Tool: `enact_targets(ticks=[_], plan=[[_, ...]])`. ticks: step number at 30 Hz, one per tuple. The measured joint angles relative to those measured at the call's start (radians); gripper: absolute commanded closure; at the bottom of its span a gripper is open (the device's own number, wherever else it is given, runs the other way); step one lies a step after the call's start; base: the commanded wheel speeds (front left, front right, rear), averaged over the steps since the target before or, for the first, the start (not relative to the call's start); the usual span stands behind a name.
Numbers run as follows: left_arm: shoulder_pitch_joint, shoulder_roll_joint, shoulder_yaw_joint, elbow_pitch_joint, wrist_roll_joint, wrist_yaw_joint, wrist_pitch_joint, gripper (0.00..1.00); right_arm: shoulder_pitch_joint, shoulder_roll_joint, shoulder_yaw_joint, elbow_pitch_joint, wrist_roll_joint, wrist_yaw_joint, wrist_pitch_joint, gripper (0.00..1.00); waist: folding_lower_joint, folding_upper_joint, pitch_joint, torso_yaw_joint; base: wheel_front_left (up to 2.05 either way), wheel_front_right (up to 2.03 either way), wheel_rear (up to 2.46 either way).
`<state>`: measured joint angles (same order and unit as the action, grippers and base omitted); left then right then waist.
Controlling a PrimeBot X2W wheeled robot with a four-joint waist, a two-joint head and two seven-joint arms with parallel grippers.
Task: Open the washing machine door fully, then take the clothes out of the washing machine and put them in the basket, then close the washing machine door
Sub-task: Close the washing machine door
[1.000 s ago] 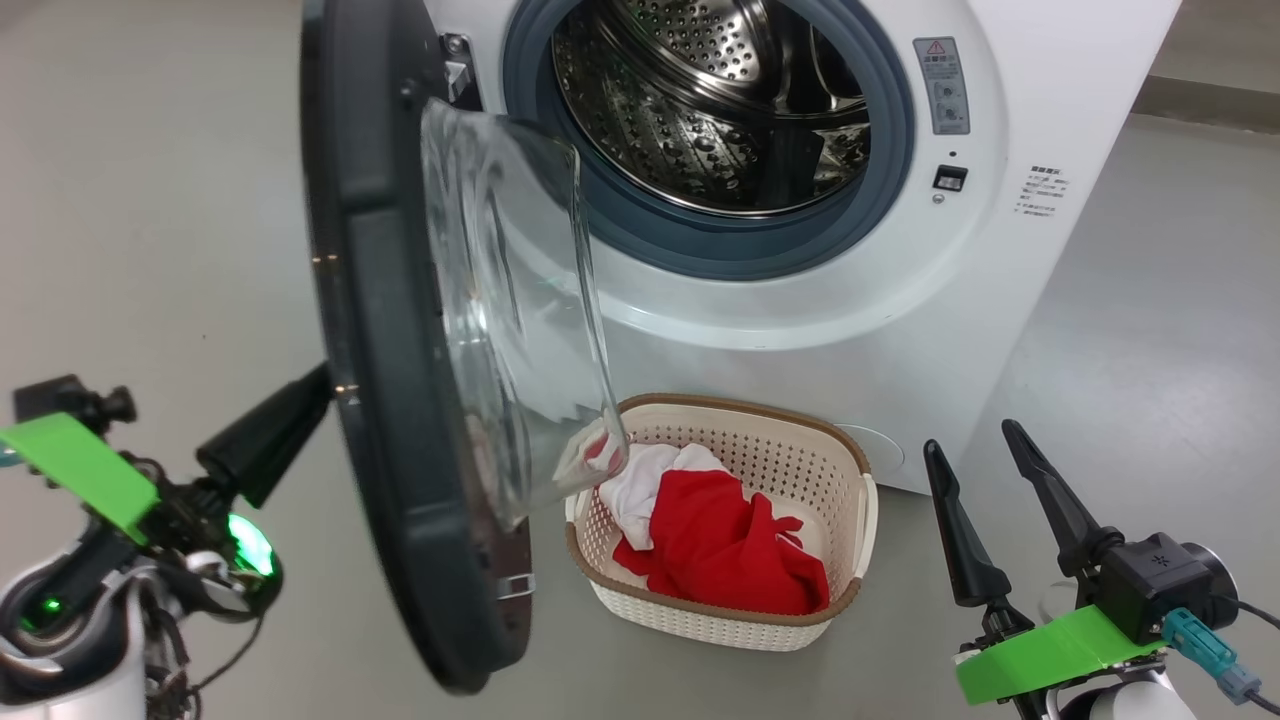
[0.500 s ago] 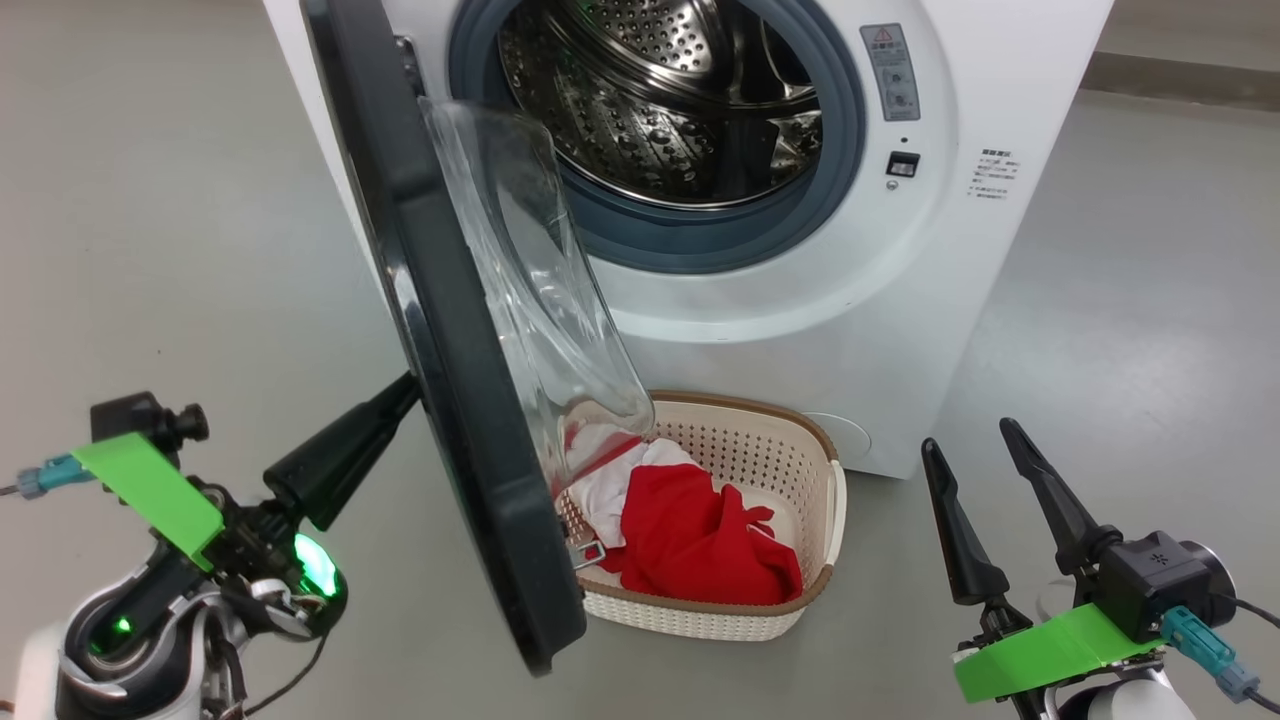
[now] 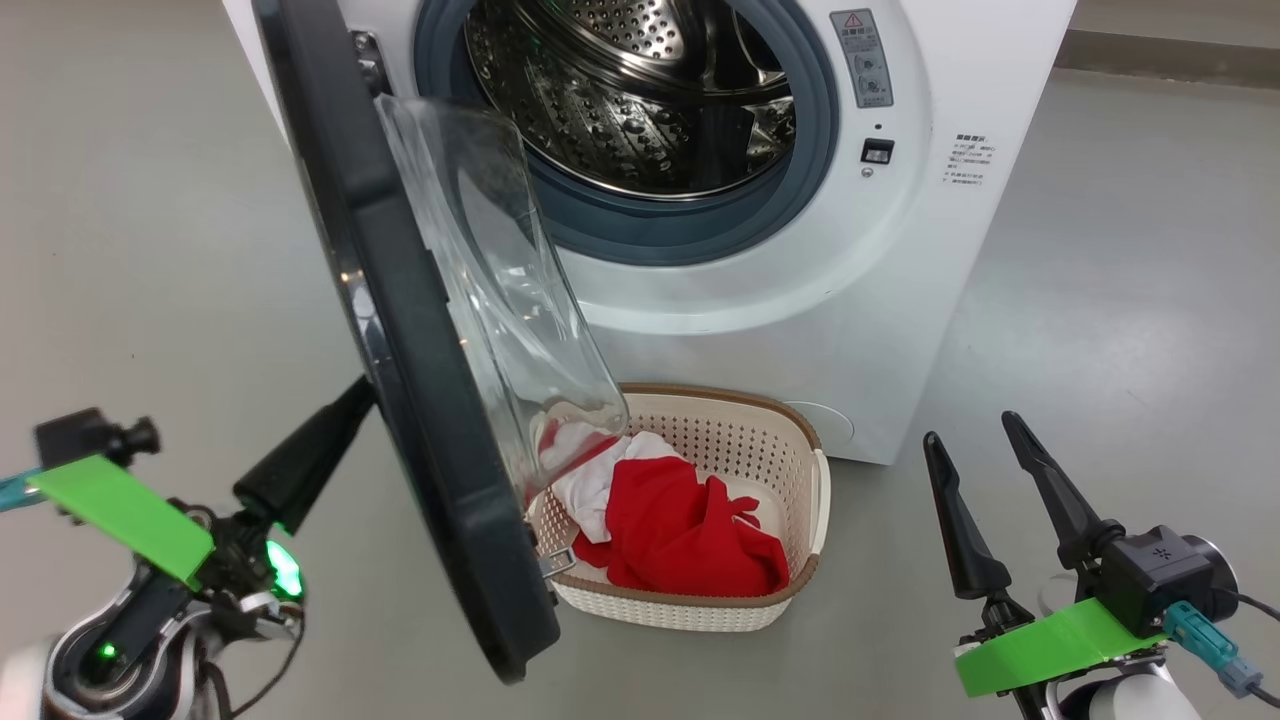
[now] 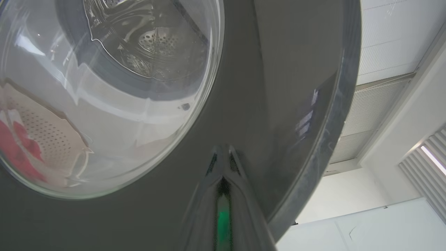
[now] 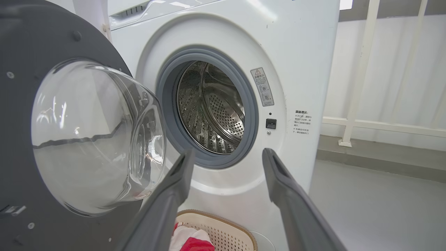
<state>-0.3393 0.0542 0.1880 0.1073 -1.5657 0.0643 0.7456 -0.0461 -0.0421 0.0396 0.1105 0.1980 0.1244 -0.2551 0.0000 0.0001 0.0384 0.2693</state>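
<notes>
Washing machine [image 3: 900, 250] with its door partly open, seen from my head and both wrists. The washing machine door [image 3: 400, 350] stands out from the machine's front on the hinge at the machine's left side. Its black rim is nearly edge-on to my head camera, and its clear glass bowl [image 3: 500, 300] bulges back toward the machine's opening. Inside that opening, ringed by the grey rubber seal [image 3: 690, 235], the perforated steel drum [image 3: 640, 100] is exposed.

(a) My left claw [image 3: 352, 405] is clenched, its two dark fingers pressed together with nothing between them. It lies on the side of the door that faces away from the machine. In the left wrist view its tips meet the glossy outer face of the rim, between the glass and the rim's outer edge.

(b) My right claw [image 3: 970, 432] is released, fingers spread wide and gripping nothing. It hangs out in front of the machine's right corner, well apart from the cabinet, and points toward the opening.

(c) The basket [image 3: 690, 610] sits on the floor [image 3: 1100, 300] directly in front of the machine, below the opening and near the cabinet's base. Whether it touches the cabinet I cannot tell. The clothes [image 3: 680, 530], red with a white panel, lie heaped inside it. From my head camera the door's lower rim overlaps the basket end on the machine's hinge side.
</notes>
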Motion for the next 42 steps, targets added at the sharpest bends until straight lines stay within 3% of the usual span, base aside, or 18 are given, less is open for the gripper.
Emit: enact_targets(ticks=[1,2,3,8,12,18,25,32,42], plan=[[0.003,0.005,0.004,-0.001,0.015,-0.014,-0.018,0.65,0.0,0.0,-0.001,0.0,0.0,0.0,0.0,0.0,0.0,0.0,0.001,0.0,0.0,0.0,0.0],[0.009,0.014,0.006,-0.002,0.041,-0.03,-0.04,0.16,0.0,0.0,-0.002,0.0,0.0,0.0,0.0,0.0,0.0,0.0,0.002,0.001,0.0,0.0,0.0],[0.013,0.023,0.007,-0.002,0.07,-0.047,-0.063,0.0,0.0,0.0,-0.003,0.0,0.0,0.0,0.0,0.0,0.0,0.0,0.003,0.001,0.0,0.0,0.0],[0.036,0.062,-0.002,0.001,0.24,-0.138,-0.196,0.0,0.0,0.0,-0.01,-0.001,0.0,0.0,0.0,0.0,0.0,0.0,0.005,0.003,0.0,0.0,0.0],[0.075,0.107,-0.038,-0.014,0.42,-0.18,-0.347,0.0,0.0,0.0,-0.017,-0.006,0.0,0.0,0.0,0.0,0.0,0.0,0.007,-0.003,0.0,0.0,0.0],[0.155,0.205,-0.166,-0.064,0.686,-0.188,-0.644,0.0,0.001,0.0,-0.032,-0.017,0.0,0.0,0.0,0.0,0.0,0.0,0.003,-0.02,0.0,0.0,0.0],[0.231,0.271,-0.29,-0.055,0.834,-0.188,-0.904,0.0,0.019,0.0,-0.071,-0.039,-0.004,0.0,0.0,0.0,0.0,0.0,-0.006,-0.035,0.0,0.0,0.0],[0.24,0.272,-0.317,-0.035,0.953,-0.188,-0.986,0.0,0.039,0.001,-0.089,-0.048,-0.007,0.0,0.0,0.0,0.0,0.0,0.003,-0.037,0.0,0.0,0.0],[0.281,0.21,-0.298,-0.046,1.069,-0.188,-0.995,0.0,0.042,0.001,-0.093,-0.06,-0.014,0.0,0.0,0.0,0.0,0.0,0.001,-0.028,0.0,0.0,0.0]])
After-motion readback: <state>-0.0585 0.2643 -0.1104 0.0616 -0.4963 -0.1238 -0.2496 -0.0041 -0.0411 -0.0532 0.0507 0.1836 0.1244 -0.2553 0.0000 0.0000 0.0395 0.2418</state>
